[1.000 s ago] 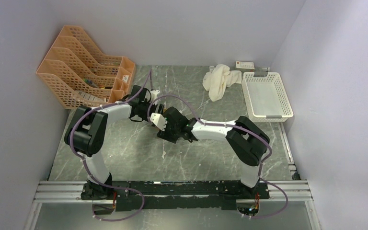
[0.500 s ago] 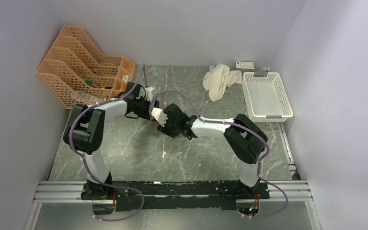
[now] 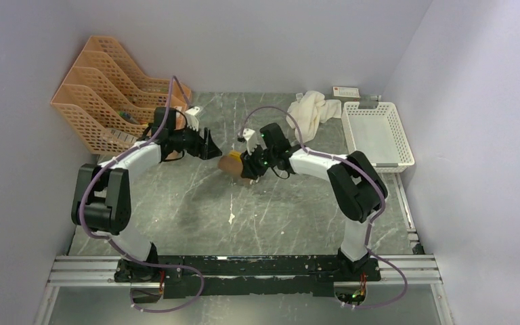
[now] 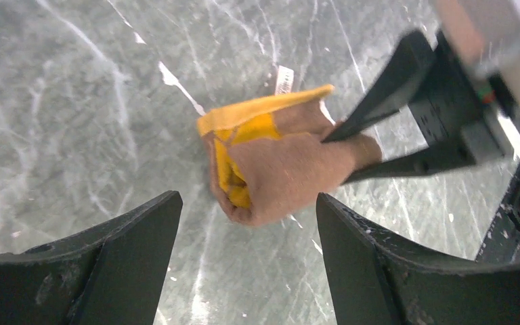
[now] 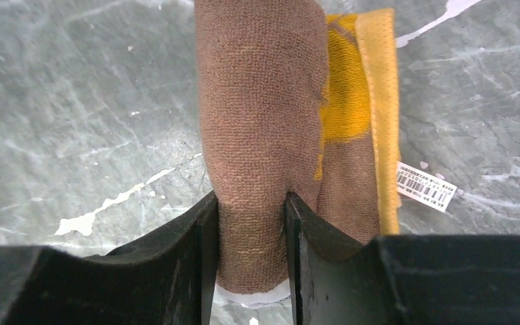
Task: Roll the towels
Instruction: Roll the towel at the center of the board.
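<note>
Mid-table, the right gripper [image 5: 250, 203] has clamped the brown towel [image 5: 261, 88]; the left gripper [image 4: 247, 203] has withdrawn leftward, jaws apart. That roll looks unfinished.

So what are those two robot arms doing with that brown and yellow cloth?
They are rolling towels. The right gripper is pinching the bundled-up brown cloth towel with a mustard-yellow side over the grey marbled table. The left gripper hangs open beside it, touching nothing. The crumpled cream-white towel lies at the back, not yet rolled.
</note>
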You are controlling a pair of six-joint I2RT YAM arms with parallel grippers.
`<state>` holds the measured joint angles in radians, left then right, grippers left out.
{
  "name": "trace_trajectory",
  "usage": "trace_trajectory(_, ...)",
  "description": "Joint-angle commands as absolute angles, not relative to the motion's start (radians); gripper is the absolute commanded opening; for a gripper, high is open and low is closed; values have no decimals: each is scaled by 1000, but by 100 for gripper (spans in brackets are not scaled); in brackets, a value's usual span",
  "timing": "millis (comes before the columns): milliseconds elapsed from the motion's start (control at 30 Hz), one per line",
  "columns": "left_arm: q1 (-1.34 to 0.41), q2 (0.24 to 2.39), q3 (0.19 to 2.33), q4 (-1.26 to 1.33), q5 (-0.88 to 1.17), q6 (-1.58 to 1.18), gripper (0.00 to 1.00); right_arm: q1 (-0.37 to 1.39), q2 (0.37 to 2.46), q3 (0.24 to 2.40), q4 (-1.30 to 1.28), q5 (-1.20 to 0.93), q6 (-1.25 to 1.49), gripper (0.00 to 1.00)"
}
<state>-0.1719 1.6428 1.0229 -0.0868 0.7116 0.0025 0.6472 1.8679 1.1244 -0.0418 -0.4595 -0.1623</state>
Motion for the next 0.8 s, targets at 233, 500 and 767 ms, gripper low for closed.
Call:
trace_trajectory(233, -221, 1689, 998, -41, 771, 2, 84, 469, 2013, 1244, 11, -858, 60, 40)
trace_trajectory(500, -304, 1801, 1077, -1, 628, -51, 83, 451, 2118, 1323, -35, -908, 63, 42)
trace_trajectory(767, -304, 1905, 1163, -34, 538, -51, 82, 451, 2126, 1399, -157, -821, -31, 53)
